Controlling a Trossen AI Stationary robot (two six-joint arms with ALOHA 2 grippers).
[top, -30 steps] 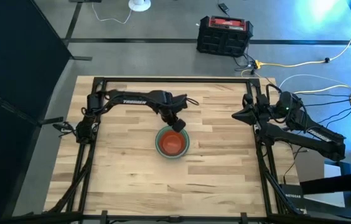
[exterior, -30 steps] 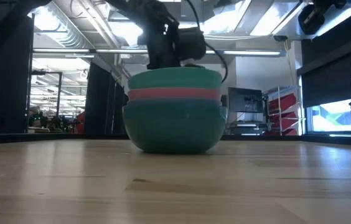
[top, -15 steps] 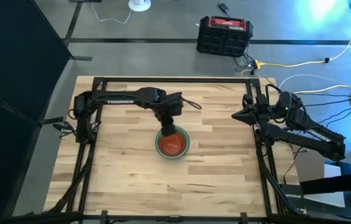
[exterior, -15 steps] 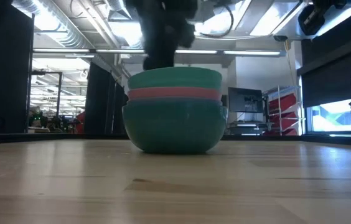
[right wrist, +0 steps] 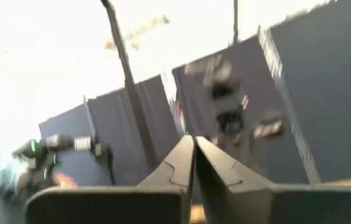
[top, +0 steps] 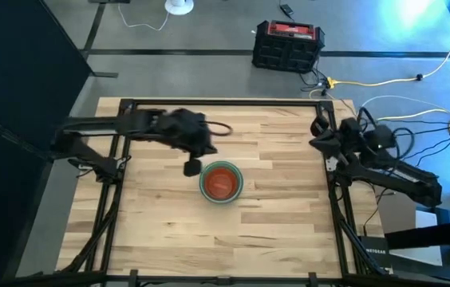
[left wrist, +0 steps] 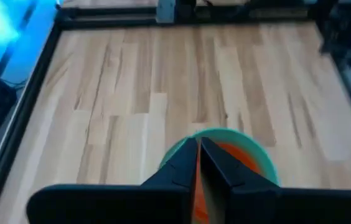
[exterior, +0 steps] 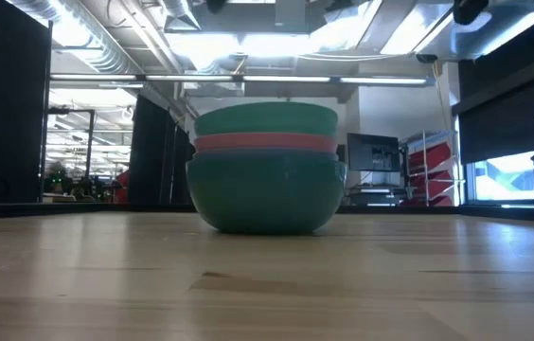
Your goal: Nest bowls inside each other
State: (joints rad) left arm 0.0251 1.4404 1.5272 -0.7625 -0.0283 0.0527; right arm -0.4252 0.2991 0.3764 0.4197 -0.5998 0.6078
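Note:
The bowls sit nested in one stack [top: 221,182] at the middle of the table. From above, the orange-red bowl [top: 222,183] shows inside a green rim [top: 203,184]. In the low view a large green bowl [exterior: 265,194] rests on the wood, with a pink rim [exterior: 265,143] and a second green bowl [exterior: 265,120] above it. My left gripper [top: 192,167] hangs shut just left of the stack, above the table and apart from it; in its wrist view the gripper [left wrist: 197,152] shows the stack [left wrist: 250,155] just beyond its tips. My right gripper [top: 319,135] is shut at the table's right edge.
The black frame rails [top: 225,102] run along the far edge and down both sides of the table. Bare wood [top: 169,231] lies around the stack. A red and black case [top: 289,44] and cables lie on the floor beyond the table.
My left gripper has risen from the stack's far rim and drawn back toward the table's left edge, rolling as it went; it stays shut. It has left the low view. My right gripper has tipped upward in place. The stack has not moved.

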